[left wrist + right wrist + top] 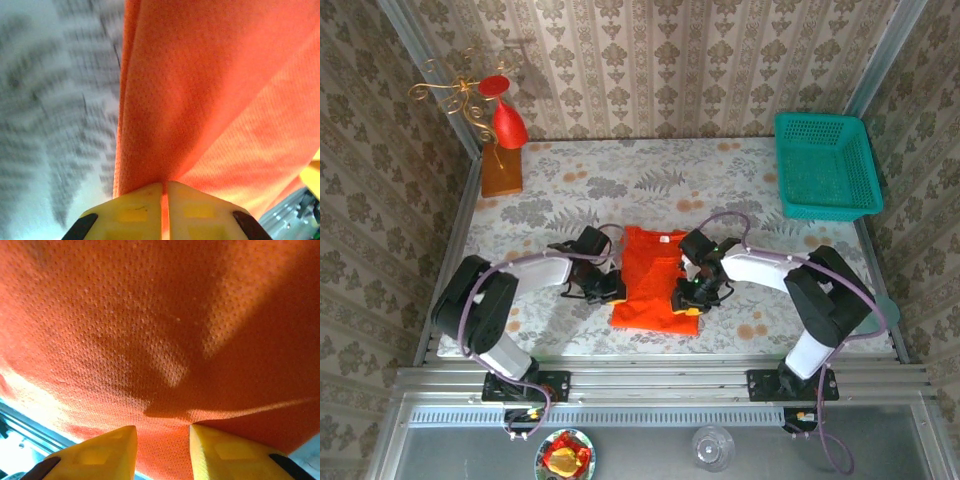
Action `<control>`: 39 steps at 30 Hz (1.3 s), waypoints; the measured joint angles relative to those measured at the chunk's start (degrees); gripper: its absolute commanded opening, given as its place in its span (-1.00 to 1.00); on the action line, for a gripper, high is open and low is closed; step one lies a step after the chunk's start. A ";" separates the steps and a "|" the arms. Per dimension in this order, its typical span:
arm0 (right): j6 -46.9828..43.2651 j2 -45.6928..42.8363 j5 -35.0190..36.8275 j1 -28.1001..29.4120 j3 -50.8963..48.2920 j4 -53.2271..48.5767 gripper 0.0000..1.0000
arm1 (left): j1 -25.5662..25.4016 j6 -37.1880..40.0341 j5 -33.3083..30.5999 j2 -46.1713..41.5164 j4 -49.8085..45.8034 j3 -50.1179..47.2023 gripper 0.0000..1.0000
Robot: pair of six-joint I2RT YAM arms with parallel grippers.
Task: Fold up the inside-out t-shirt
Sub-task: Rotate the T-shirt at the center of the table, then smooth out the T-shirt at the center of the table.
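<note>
Grip not yet taken on both edges, cross fold pending

Left gripper (pixel 165 189) is clenched tight on a fold at the left edge of the t-shirt (pixel 653 278). Right gripper (pixel 162 434) has part-open jaws at the cloth near the shirt's near right corner. Shirt lies as a narrow strip mid-table (pixel 570 190), collar at the far end. Judgement: the next move calls for closing the right gripper, then an even lift, carrying the near hem toward the collar with the corners level.

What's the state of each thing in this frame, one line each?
t-shirt: partly folded, grippers at both sides
left end effector: shut on t-shirt's left edge
right end effector: part open at t-shirt's right edge
basket: empty
ornament: upright
</note>
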 measured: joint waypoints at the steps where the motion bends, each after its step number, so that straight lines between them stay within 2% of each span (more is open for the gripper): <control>1: -0.42 -0.72 0.46 -0.20 0.04 -0.76 -0.32 | -0.24 -0.57 -0.04 -1.40 -0.28 -0.28 -0.71; 5: -1.64 -2.43 1.95 -2.40 2.40 -3.28 -0.32 | 0.85 -0.81 -0.74 -5.53 -1.46 1.95 -0.59; 10: -2.51 -1.95 5.01 -9.49 8.13 -3.67 -0.33 | 5.77 2.45 -2.54 -5.14 -2.80 10.19 -0.42; 15: -3.80 3.13 6.99 -16.20 13.16 -3.50 -0.33 | 9.84 8.37 -3.65 2.16 -4.79 20.72 -0.30; 21: -5.90 10.88 8.66 -19.43 21.27 -4.50 -0.34 | 10.93 15.50 -4.11 12.09 -8.61 30.71 -0.26; 25: -6.82 13.55 8.39 -19.98 24.87 -4.55 -0.38 | 10.60 19.71 -4.09 16.15 -10.71 34.36 -0.38; 30: -6.84 14.86 3.45 -20.00 26.67 -3.63 -0.45 | 10.23 22.73 -2.62 20.24 -11.82 38.25 -0.64; 35: -6.69 18.18 -1.95 -20.00 27.54 -0.81 -0.46 | 9.92 23.39 -2.40 25.94 -11.47 42.12 -0.73; 39: -6.62 21.27 -2.80 -20.00 27.63 -0.37 -0.47 | 9.92 23.37 -4.26 30.64 -11.37 43.25 -0.75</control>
